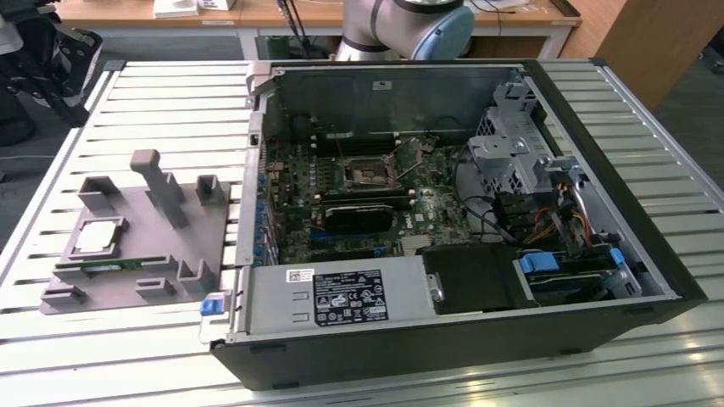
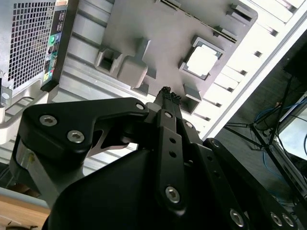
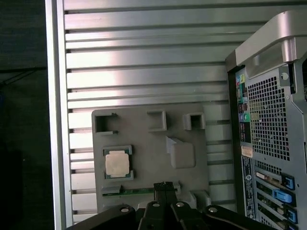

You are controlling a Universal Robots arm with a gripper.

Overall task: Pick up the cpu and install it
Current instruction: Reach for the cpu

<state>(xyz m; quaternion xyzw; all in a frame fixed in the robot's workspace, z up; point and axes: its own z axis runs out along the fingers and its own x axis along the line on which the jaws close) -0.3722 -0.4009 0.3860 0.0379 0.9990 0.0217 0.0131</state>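
Plainly the fingers [image 2: 167, 108] are pressed together, empty, hovering over the fixture [image 3: 144, 143] where the cpu [image 3: 117, 164] lies.

Prob. a robotics lab: slotted alu bench [image 1: 169, 93], opened PC case [image 1: 453, 352], wooden desks [image 1: 114, 10] behind.

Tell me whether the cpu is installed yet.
Not installed: the cpu lies flat in its recess on the grey fixture, outside the computer case.

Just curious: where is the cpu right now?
The cpu sits in the grey fixture at the exterior view's left, beside the open computer case.
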